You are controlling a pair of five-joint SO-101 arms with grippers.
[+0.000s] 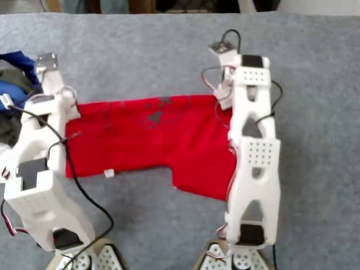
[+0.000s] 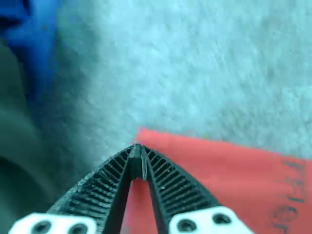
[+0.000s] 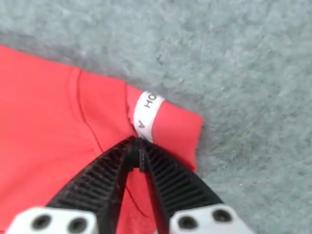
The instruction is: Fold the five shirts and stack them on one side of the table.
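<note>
Pinching the limp, light-looking red shirt at opposite ends, left gripper and right gripper clamp its edges, likely the surest hold.

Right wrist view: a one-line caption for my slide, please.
Right gripper pinches the red shirt near its white label on the grey table.

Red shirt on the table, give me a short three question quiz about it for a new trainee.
1. True or false: the red shirt lies spread on the grey table.
2. The right tool is shut on: A) the red shirt by its white label, B) bare table, C) a green towel.
3. What colour is the cloth beside the left arm?
Key: 1 true; 2 A; 3 blue.
</note>
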